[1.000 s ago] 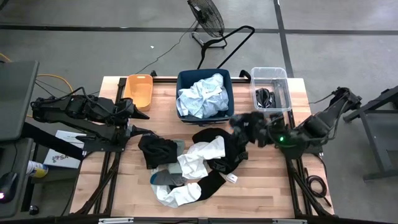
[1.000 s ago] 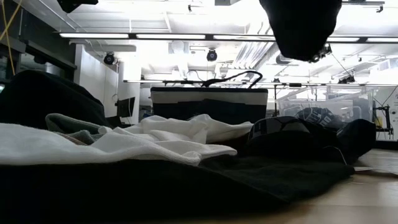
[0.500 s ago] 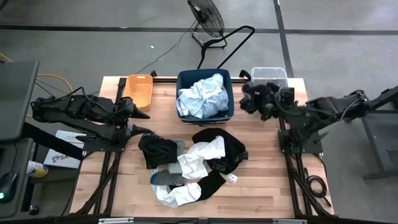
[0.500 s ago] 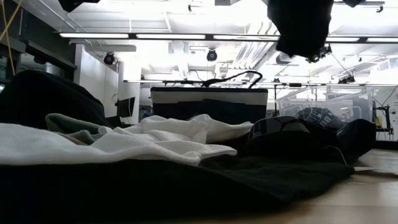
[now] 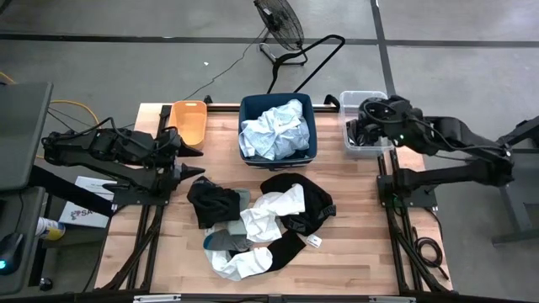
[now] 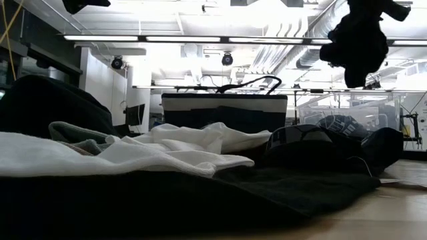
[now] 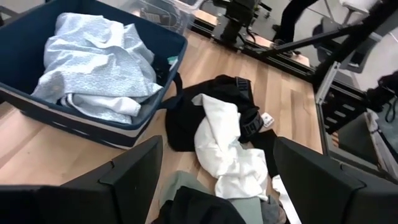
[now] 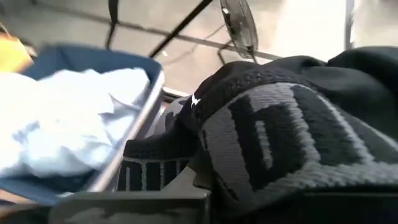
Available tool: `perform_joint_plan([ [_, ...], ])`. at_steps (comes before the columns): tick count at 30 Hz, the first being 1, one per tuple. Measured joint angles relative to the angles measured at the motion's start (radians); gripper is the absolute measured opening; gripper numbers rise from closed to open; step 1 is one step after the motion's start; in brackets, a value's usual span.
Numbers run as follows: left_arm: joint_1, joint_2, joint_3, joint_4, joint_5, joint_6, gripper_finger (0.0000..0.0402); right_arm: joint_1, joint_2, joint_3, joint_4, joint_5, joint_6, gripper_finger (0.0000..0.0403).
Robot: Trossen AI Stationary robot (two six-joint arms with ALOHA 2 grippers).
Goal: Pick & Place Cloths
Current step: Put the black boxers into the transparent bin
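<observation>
Right end effector (image 5: pixel 373 122) is over the clear bin (image 5: pixel 347 103) at the back right of the surface (image 5: pixel 354 252), clamped on a black garment (image 6: pixel 357 43) with a grey-lettered waistband (image 8: pixel 273 146). In the low view the garment hangs bunched from it, up off the surface. The bin under it already has something dark in it, can't tell what.

Navy bin (image 5: pixel 310 135) sits just beside it toward the left arm, holding pale blue cloth (image 5: pixel 274 128). Orange bin (image 5: pixel 187 122) is further that way, near the left end effector (image 5: pixel 189 160).

Left end effector hovers at the left edge, fingers apart, holding nothing. In front of it on the surface: the remaining pile, with a black piece (image 5: pixel 212 202), white pieces (image 5: pixel 274 206), a grey-green bit (image 5: pixel 223 241) and a black waistband garment (image 7: pixel 239 102).
</observation>
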Motion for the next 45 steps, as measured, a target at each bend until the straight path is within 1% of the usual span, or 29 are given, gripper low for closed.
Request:
perform_joint_plan([
  [4,0.0,0.0,0.0,0.0,-0.008,-0.031,0.0298,-0.099,0.038,0.0,0.039,-0.043,-0.259,0.001],
  [8,0.0,0.0,0.0,0.0,-0.01,-0.054,0.0298,-0.187,0.104,0.0,0.071,-0.081,-0.494,0.0014],
  [10,0.0,0.0,0.0,0.0,-0.015,-0.067,0.0298,-0.229,0.149,0.0,0.071,-0.089,-0.57,0.0014],
  [13,0.0,0.0,0.0,0.0,-0.028,-0.074,0.0298,-0.296,0.223,0.0,0.069,-0.129,-0.668,0.0012],
  [15,0.0,0.0,0.0,0.0,-0.038,-0.077,0.0298,-0.338,0.269,0.0,0.066,-0.13,-0.725,0.0011],
  [19,0.0,0.0,0.0,0.0,-0.056,-0.077,0.0298,-0.417,0.348,0.0,0.044,-0.119,-0.797,0.0011],
  [23,0.0,0.0,0.0,0.0,-0.068,-0.088,0.0298,-0.474,0.407,0.0,-0.03,-0.094,-0.829,0.0011],
  [28,0.0,0.0,0.0,0.0,-0.07,-0.096,0.0298,-0.506,0.458,0.0,-0.066,-0.115,-0.948,0.0011],
  [31,0.0,0.0,0.0,0.0,-0.07,-0.096,0.0298,-0.525,0.49,0.0,-0.065,-0.187,-1.018,0.0011],
  [36,0.0,0.0,0.0,0.0,-0.07,-0.097,0.0298,-0.546,0.543,0.0,-0.112,-0.381,-1.08,0.001],
  [38,0.0,0.0,0.0,0.0,-0.07,-0.097,0.0298,-0.554,0.565,0.0,-0.119,-0.436,-1.096,0.001],
  [45,0.0,0.0,0.0,0.0,-0.07,-0.097,0.0298,-0.604,0.635,0.0,-0.114,-0.5,-1.13,0.0013],
])
